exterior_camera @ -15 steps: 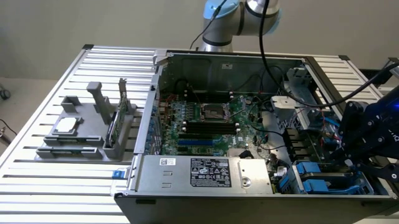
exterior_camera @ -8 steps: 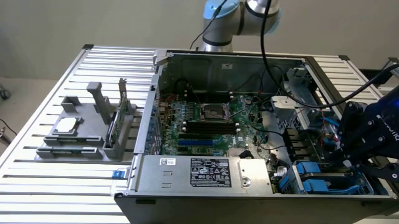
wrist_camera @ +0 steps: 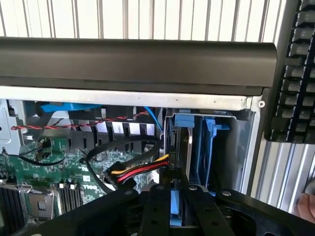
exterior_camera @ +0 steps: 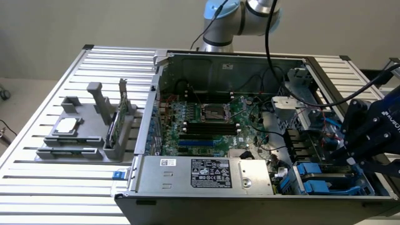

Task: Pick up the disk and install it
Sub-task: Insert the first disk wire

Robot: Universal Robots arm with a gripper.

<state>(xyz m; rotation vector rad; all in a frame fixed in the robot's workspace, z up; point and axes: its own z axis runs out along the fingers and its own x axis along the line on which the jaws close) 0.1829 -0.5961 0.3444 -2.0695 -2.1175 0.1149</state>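
I am down at the drive bay in the corner of the open case, on the exterior view's right. My gripper hangs just over the bay, and my fingers are drawn close, pinching the blue edge of the disk between them. In the wrist view only a narrow strip of that blue carrier shows between my black fingers; the rest of the disk is hidden under me. It stands on edge, lined up with the bay's slot, and I cannot tell how deep it sits.

In the bay, toward the case's near wall, a blue bracket stands upright. A bundle of red, yellow and black wires reaches a plug just beside the bay, and a black cable loops over the motherboard. The power supply lies along the case's near wall, next to the bay.

Outside the case, well apart from the bay, a grey holder on the slatted table carries a chip and a green card. A keyboard lies past the case's edge.
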